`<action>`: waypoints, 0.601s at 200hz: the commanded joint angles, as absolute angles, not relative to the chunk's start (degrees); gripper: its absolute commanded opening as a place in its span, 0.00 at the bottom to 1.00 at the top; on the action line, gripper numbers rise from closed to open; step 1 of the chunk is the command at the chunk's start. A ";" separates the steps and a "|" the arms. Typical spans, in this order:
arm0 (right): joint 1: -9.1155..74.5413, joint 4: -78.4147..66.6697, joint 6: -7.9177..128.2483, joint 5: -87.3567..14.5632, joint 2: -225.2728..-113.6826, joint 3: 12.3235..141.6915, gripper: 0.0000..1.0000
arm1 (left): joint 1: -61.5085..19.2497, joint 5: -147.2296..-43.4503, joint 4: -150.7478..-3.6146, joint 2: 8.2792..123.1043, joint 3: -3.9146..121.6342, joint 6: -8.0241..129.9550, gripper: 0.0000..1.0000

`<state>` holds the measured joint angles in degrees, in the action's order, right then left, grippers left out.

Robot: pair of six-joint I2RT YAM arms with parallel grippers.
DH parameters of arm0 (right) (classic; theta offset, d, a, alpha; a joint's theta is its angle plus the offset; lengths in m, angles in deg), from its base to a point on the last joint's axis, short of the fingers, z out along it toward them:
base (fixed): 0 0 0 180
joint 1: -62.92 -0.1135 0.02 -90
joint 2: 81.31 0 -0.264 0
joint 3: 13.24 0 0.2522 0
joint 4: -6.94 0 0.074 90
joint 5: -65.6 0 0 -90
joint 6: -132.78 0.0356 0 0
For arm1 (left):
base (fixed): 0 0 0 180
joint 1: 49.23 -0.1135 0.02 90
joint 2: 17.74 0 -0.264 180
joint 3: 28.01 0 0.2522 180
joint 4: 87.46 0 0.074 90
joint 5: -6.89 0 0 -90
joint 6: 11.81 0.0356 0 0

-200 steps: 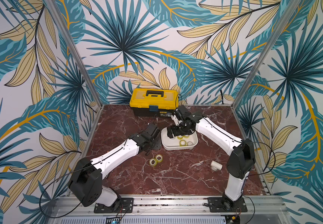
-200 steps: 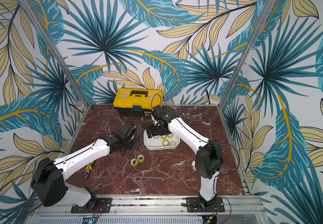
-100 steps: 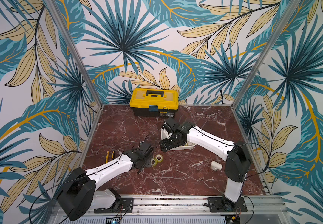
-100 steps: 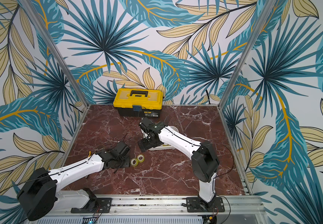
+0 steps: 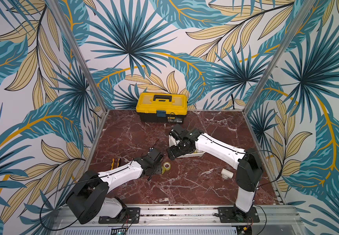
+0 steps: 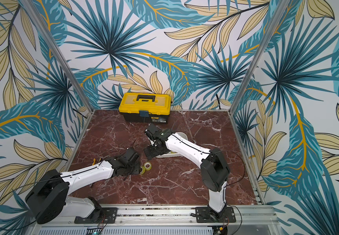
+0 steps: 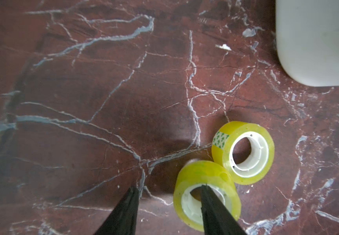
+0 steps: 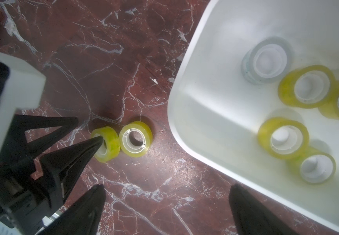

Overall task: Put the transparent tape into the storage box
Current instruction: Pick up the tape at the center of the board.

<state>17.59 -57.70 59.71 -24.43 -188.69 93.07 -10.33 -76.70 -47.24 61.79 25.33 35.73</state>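
Observation:
Two yellowish rolls of transparent tape lie side by side on the marble, left of the storage box (image 5: 193, 155). One lies with its white core up (image 7: 244, 152) (image 8: 136, 140) (image 5: 167, 164). The other is tilted (image 7: 205, 195) (image 8: 107, 146). My left gripper (image 7: 168, 187) (image 5: 158, 169) is open: one fingertip (image 7: 205, 191) pokes into the tilted roll's core, and its other finger stands clear over bare marble. My right gripper (image 8: 166, 187) (image 5: 171, 155) is wide open with nothing between its fingers, hovering at the box's rim (image 8: 184, 81). Several rolls lie inside the box, one paler (image 8: 266, 61).
A yellow-and-black toolbox (image 5: 161, 104) stands against the back wall. A white pipe fitting (image 5: 226, 173) lies near the right arm's base. Yellow-handled pliers (image 5: 115, 161) lie at the left, beside the left arm. The two grippers are close together near the box's left end.
The left arm has swung forward and down from beside the box to the two loose rolls. The right gripper has moved from over the box's middle to its left end.

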 commanded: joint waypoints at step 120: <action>17.59 -58.26 59.32 -21.59 -187.79 92.90 0.99 | -8.21 -77.93 -51.75 63.57 20.31 33.06 0.35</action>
<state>17.59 -57.72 59.67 -22.68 -188.69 93.07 -8.67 -77.79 -52.18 64.30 23.29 34.70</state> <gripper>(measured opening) 0.994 0.382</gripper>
